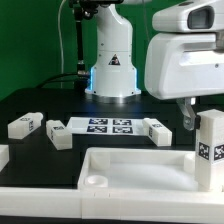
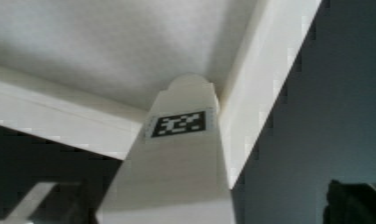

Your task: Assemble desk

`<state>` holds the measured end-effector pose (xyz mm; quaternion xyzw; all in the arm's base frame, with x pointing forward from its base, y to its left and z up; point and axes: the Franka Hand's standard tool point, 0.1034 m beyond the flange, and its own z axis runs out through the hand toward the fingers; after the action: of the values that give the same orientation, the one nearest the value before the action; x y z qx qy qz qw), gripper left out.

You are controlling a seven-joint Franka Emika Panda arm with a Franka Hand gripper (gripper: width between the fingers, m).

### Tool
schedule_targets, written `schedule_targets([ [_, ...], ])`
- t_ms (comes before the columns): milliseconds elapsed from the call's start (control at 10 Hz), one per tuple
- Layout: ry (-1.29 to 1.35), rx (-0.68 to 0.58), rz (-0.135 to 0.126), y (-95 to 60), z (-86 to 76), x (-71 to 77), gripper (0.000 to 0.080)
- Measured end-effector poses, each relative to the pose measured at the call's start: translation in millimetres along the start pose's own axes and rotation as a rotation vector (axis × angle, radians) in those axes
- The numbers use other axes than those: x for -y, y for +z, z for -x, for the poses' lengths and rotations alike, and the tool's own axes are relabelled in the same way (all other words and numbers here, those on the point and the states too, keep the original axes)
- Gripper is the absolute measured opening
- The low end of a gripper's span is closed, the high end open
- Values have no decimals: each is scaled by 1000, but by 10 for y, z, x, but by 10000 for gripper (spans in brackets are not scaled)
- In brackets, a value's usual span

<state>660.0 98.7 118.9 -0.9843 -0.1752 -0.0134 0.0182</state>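
One leg stands upright in the tabletop corner on the exterior view's right, gripper open and empty above it; three loose legs lie unfitted beyond.

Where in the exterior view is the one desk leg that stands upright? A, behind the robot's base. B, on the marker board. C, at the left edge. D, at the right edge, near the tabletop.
D: the upright leg rises at the exterior view's right edge, close to the tabletop, while a lying leg further left rests flat on the table.
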Motion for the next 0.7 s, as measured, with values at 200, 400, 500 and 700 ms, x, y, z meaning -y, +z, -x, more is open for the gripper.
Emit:
schedule_targets([
  [200, -8, 0, 0, 3, 4, -6, 464],
  [400, -7, 1, 0, 3, 5, -11, 290],
  [500, -7, 1, 0, 4, 5, -12, 288],
  [700, 13, 0, -1, 4, 5, -11, 288],
])
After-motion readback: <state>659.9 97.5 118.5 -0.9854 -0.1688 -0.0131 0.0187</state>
